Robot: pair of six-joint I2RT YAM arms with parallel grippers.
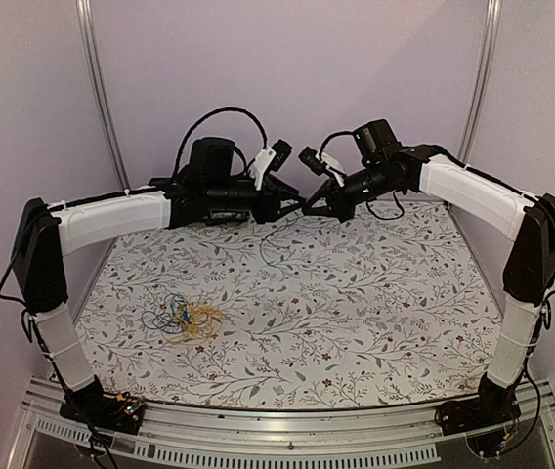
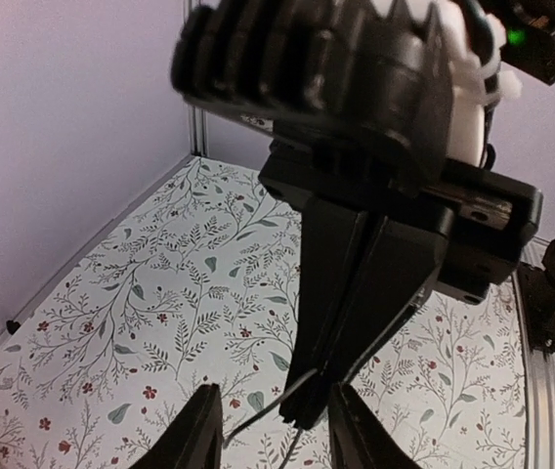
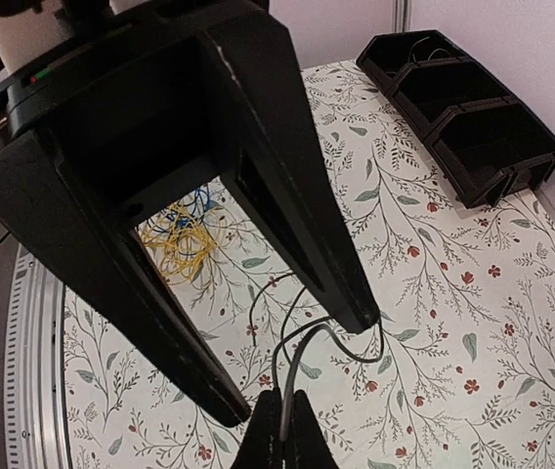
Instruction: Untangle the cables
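left hand (image 3: 292,363): raised over far centre, fingers partly open either side of right hand tip, gripping nothing
right hand (image 3: 282,420): tip to tip with left hand, fingers pinched together on black cable (image 3: 297,347)
black cable: hanging from right hand, looping down to tabletop (image 1: 385,293)
cable bundle (image 1: 188,319): yellow and blue coils, flat on near-left tabletop, well apart from both hands, just inside left edge
edges: rail (image 1: 287,418) along near edge; walls close on left, far, right
black bins (image 3: 463,117): at a tabletop edge by a corner post
open room: broad patterned stretch between bundle and right edge; far wall close behind hands
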